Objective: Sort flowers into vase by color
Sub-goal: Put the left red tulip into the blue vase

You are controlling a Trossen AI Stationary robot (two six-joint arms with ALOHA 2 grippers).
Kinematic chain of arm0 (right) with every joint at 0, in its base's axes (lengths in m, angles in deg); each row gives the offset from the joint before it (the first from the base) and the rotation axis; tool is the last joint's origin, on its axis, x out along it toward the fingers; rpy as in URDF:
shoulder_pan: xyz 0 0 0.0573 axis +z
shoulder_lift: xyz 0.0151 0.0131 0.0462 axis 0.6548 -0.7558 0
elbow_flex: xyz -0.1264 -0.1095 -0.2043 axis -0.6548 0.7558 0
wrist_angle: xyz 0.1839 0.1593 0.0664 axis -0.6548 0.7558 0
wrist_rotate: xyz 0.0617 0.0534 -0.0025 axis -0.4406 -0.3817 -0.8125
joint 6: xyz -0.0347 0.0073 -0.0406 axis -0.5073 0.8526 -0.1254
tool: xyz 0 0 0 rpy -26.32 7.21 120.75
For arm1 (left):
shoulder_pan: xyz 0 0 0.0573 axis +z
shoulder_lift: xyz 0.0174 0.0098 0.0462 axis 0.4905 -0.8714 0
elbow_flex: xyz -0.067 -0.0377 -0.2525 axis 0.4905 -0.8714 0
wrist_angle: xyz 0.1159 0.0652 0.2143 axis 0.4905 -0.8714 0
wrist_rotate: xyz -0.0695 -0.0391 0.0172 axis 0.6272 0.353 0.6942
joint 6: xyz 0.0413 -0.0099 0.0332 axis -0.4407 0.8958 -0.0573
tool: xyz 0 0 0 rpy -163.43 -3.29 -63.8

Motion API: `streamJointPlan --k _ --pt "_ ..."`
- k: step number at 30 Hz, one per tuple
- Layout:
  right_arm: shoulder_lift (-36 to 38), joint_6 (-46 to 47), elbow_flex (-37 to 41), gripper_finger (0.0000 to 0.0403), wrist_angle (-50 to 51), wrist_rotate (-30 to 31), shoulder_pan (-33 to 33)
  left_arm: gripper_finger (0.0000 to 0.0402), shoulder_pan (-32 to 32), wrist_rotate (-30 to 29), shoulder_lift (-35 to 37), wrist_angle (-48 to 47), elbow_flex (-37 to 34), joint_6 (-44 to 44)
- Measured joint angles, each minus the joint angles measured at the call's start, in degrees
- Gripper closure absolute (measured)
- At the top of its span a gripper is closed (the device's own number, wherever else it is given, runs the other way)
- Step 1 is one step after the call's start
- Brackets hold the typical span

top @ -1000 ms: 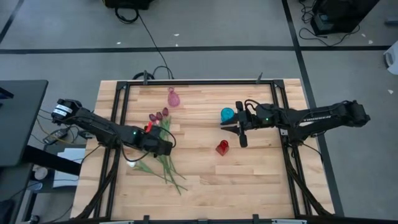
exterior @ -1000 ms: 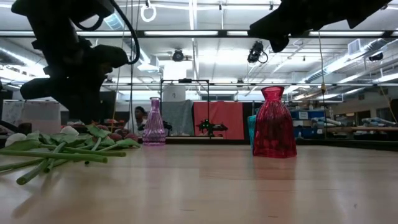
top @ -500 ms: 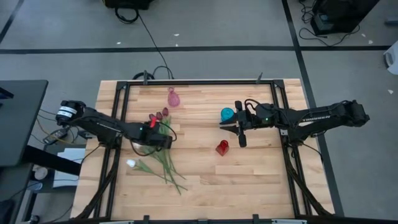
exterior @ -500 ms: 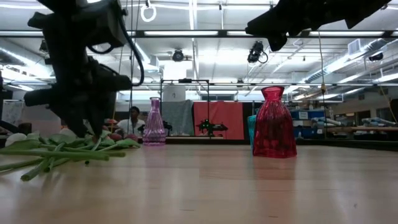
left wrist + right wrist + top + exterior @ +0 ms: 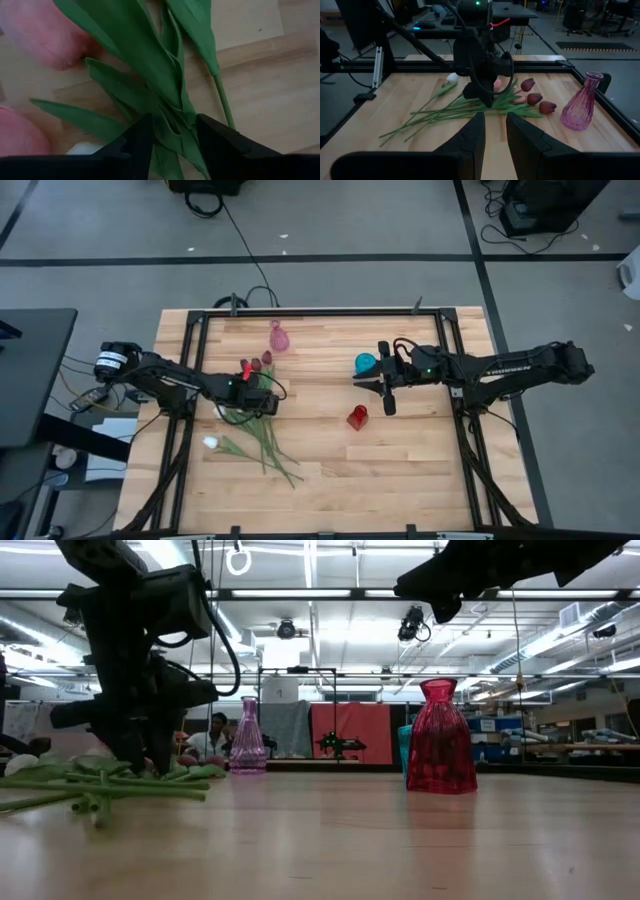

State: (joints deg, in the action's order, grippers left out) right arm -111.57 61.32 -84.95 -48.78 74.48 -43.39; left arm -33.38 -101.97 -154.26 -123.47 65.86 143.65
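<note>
Wooden-slat desk (image 5: pixel 330 470) in a black frame, on grey floor, with a workshop room beyond and a seated person (image 5: pixel 213 732) far off in the low view. Flowers (image 5: pixel 262 442) in a loose bunch on the desk's left half, stems fanned toward the near edge, dark red buds (image 5: pixel 535 98) pointing toward the pink vase (image 5: pixel 279 337) at the far side, one white bud (image 5: pixel 211 443) off to the left edge of the bunch. Left gripper (image 5: pixel 262 401) down on the bunch just below the heads, fingers (image 5: pixel 136 142) parted astride green leaves and stems, not closed on them. Red vase (image 5: pixel 357 417) upright near the centre, teal vase (image 5: pixel 366 364) just beyond it. Right gripper (image 5: pixel 375 385) above the desk between those two vases, fingers (image 5: pixel 472 134) narrowly parted, empty.
</note>
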Motion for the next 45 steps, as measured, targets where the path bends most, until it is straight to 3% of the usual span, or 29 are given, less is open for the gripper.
streamJointPlan --k 13,22,38,45 --pt "0.00 -0.02 0.00 0.0312 -0.03 0.00 -0.01 0.0253 0.17 1.25 -0.21 -0.11 0.00 0.21" --pt "0.02 -0.02 0.00 0.0312 -0.31 -0.02 -0.01 0.0248 3.70 2.76 -0.26 2.38 0.02 -0.84" --pt "0.02 -0.14 0.02 0.0312 -0.20 -0.02 0.01 0.0249 6.67 2.35 -0.17 -5.49 8.96 -7.62" --pt "0.03 -0.15 0.04 0.0312 -0.19 -0.04 0.01 0.0250 6.64 7.61 -2.17 -3.77 8.94 -7.14"
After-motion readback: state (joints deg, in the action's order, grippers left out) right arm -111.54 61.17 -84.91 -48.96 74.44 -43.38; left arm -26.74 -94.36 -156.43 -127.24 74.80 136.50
